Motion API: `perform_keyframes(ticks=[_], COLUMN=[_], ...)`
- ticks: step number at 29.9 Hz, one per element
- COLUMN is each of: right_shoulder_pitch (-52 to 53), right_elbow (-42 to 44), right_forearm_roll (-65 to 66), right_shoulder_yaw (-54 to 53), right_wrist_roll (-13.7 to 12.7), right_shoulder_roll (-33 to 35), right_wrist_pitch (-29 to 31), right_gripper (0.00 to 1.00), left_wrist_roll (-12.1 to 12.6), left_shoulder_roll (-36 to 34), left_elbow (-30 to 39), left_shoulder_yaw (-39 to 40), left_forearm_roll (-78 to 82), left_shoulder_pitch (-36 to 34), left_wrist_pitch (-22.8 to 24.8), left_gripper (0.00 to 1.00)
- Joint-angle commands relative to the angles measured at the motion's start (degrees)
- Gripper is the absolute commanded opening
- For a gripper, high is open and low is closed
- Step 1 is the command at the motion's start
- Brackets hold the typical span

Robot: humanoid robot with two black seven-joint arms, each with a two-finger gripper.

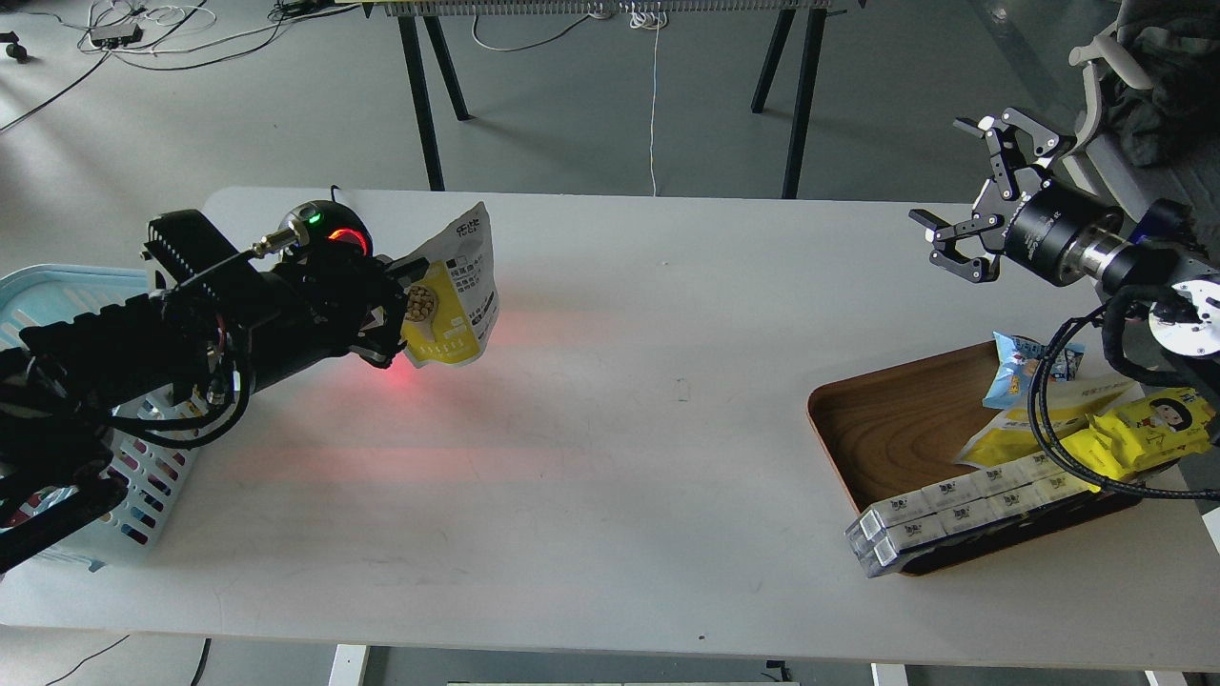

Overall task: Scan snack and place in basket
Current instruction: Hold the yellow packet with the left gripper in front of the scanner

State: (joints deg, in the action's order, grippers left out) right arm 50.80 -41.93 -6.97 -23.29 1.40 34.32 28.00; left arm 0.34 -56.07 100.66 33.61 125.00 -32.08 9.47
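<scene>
The left gripper (405,310) was clamped on the snack (456,291), holding the yellow-and-white pouch upright in the air above the left part of the white table (610,429), with a red glow thrown on the tabletop just beneath it. Behind the arm, at the table's left edge, stood the light blue basket (57,286). Far across the table the right gripper (958,191) hung in the air with its fingers spread wide and nothing between them, behind the brown wooden tray (886,419) that held yellow packets (1144,424), a small blue packet (1015,367) and a row of white boxes (953,510).
</scene>
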Motion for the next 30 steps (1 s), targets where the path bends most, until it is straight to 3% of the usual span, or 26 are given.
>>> perform_keyframes(ticks=[1,30], right_shoulder_pitch=[0.0,0.0], right_elbow=[0.0,0.1], right_forearm_roll=[0.0,0.0], right_shoulder_yaw=[0.0,-0.4], right_wrist_roll=[0.0,0.0], right_shoulder_roll=[-0.1,-1.2], right_wrist_pitch=[0.0,0.0], right_gripper=[0.99,0.99], left_wrist_roll=[0.0,-0.2], left_shoulder_roll=[-0.3,0.1], left_elbow=[0.0,0.2], left_shoulder_yaw=[0.0,-0.2], left_forearm_roll=[0.0,0.0], left_shoulder_pitch=[-0.1,-6.1], left_wrist_pitch=[2.0,15.0], left_gripper=[0.02,0.02])
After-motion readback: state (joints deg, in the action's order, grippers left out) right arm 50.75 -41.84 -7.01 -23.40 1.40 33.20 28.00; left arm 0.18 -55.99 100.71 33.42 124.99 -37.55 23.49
